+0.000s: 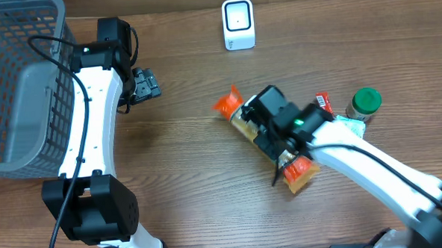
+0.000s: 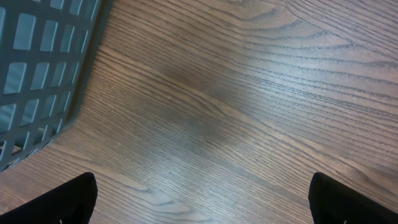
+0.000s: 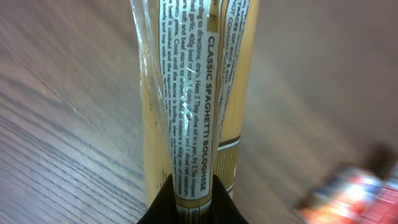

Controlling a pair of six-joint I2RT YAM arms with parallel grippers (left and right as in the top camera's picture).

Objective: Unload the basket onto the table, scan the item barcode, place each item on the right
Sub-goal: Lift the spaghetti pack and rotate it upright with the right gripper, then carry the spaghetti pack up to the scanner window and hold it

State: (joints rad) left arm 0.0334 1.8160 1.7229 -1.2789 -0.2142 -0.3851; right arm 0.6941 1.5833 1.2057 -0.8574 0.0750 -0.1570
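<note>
Right gripper [image 3: 190,204] clamps the spaghetti packet [image 1: 238,117], lying diagonally upper-left to lower-right seen overhead; left gripper [image 1: 147,83] gapes wide.

Spaghetti pack [image 1: 239,117] diagonal mid-table, right jaws closed on it; scanner [image 1: 238,24] near far edge; basket [image 1: 8,43] far left.

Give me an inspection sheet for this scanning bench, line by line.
Surface: wooden table, bare grain, no spills seen.
Job's things: spaghetti packet gripped mid-table; white scanner at the far edge, apart from it.
Clutter: green-lidded jar and red packet beside the right arm.
End effectors: left end effector open over bare wood; right end effector shut on the spaghetti packet.
Cables: black cable loops over the basket and runs along the left arm.
Surroundings: grey basket at the left edge.
</note>
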